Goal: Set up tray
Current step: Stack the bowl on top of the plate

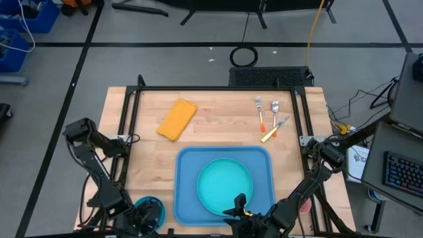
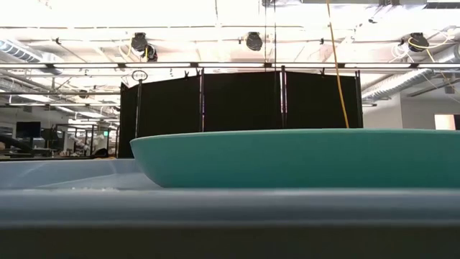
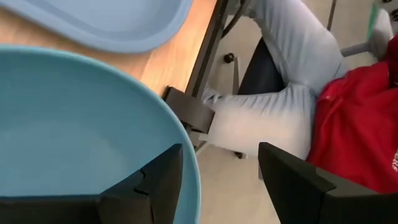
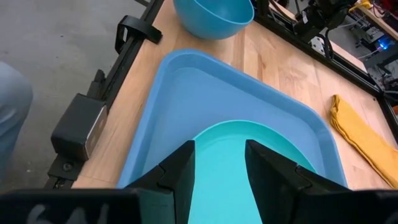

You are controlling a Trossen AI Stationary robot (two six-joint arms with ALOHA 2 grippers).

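Wooden worktop (image 1: 218,119) inside black frame, grey floor all round; person's pale trouser leg and red top visible past the near edge in left wrist view.

Left to right on worktop: left end effector (image 3: 217,180) at about 7 o'clock, fingers spread, straddling rim of small blue bowl (image 1: 147,213), not clamped on it. Yellow cloth (image 1: 177,119) at 11 o'clock. Tray (image 1: 187,178) at 6 o'clock, flat on the wood, teal plate (image 1: 221,185) sitting inside it. Right end effector (image 4: 221,165) well above near edge of plate and tray, fingers parted, grasping nothing. Fork, spoon and knife (image 1: 269,118) at 1 o'clock, off the tray.

Judgement: tray likely light, stiff plastic, smooth and slippery; raised rim is the sensible hold, at a bare long side away from plate.
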